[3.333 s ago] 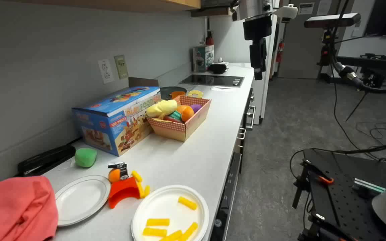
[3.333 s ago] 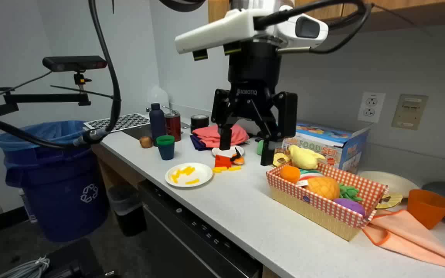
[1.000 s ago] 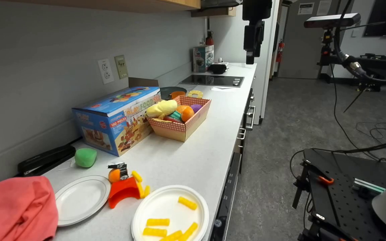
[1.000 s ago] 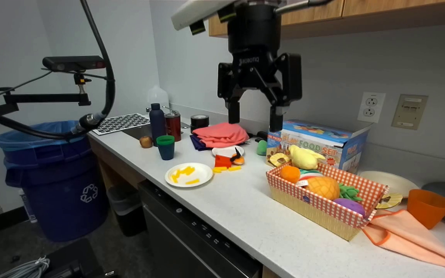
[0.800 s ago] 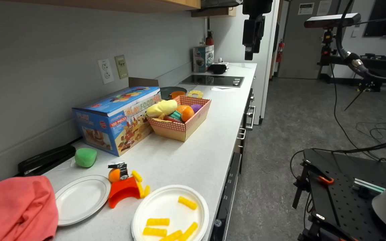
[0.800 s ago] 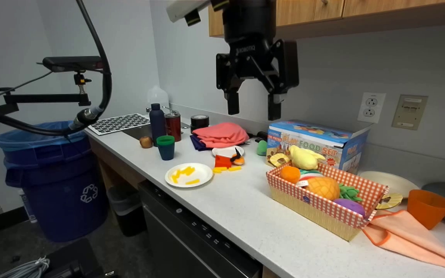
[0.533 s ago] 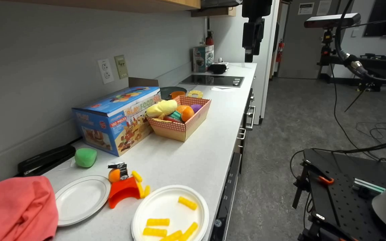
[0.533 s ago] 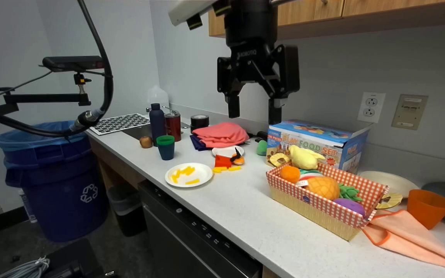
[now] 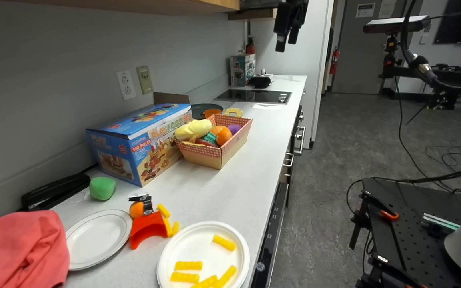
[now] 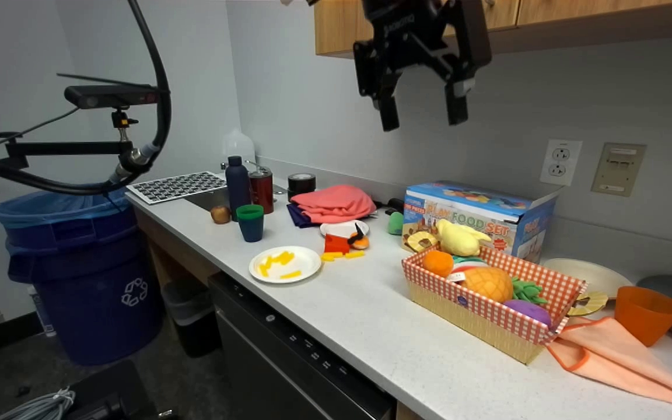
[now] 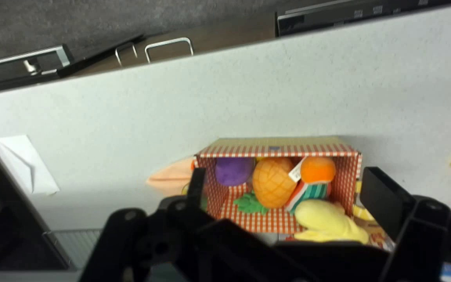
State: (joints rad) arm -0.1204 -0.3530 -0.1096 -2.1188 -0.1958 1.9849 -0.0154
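Note:
My gripper is open and empty, high above the counter and slightly tilted. It also shows at the top of an exterior view. In the wrist view its fingers stand wide apart, with the red-checked basket seen below and between them. The basket holds a plush pineapple, a purple toy, an orange ball, a striped wedge and a pale yellow toy lying over its rim. The gripper touches nothing.
A blue play food box stands beside the basket. A white plate holds yellow sticks near a red holder. An orange cup and a peach cloth lie past the basket. A wooden cabinet hangs above.
My gripper has risen well above the counter. In the last half second it has moved further up and towards the wall and tilted. It stays open; the objects on the counter have not moved.

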